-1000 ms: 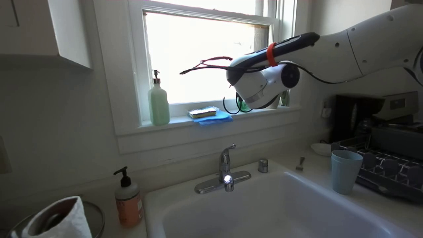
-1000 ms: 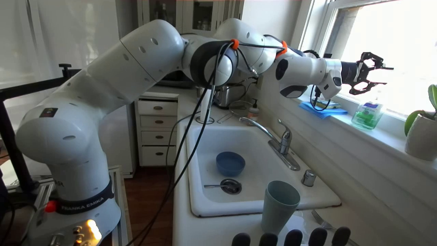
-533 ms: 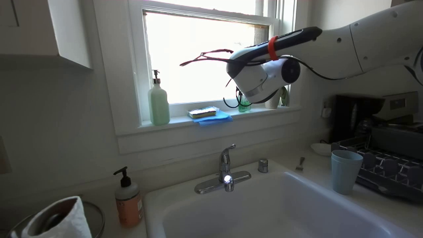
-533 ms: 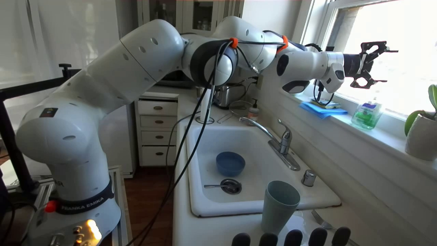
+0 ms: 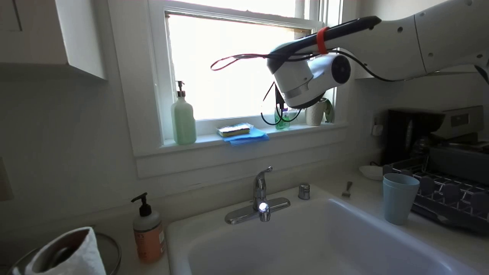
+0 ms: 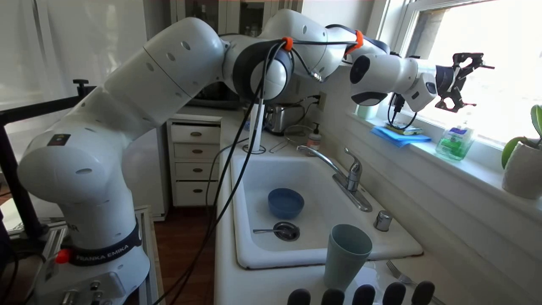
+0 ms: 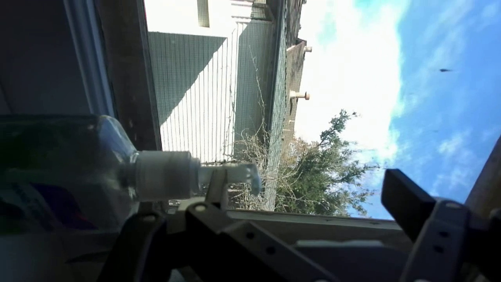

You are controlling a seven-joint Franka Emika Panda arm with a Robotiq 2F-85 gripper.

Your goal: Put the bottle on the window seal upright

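The bottle (image 6: 456,143), clear with green liquid, a purple label and a pale pump top, stands upright on the window seal (image 6: 487,170). It is partly behind a cable in the exterior view where the bottle (image 5: 283,124) looks smaller. My gripper (image 6: 479,86) is open in front of the window glass, its lower fingertip just above the pump. In the wrist view the gripper (image 7: 313,196) has nothing between its spread fingers. The bottle (image 7: 105,168) appears sideways at left there, one finger overlapping its pump; whether they touch I cannot tell.
On the seal also are blue cloths (image 6: 398,136) with a sponge, a pale green pump dispenser (image 5: 184,121) and a potted plant (image 6: 525,171). Below are the faucet (image 6: 352,180) and sink (image 6: 254,250). A light blue cup (image 6: 348,258) stands on the counter.
The gripper's fingers have spread apart, one tip rising away from the other. The arm has lifted somewhat. The bottle stays in place on the seal.
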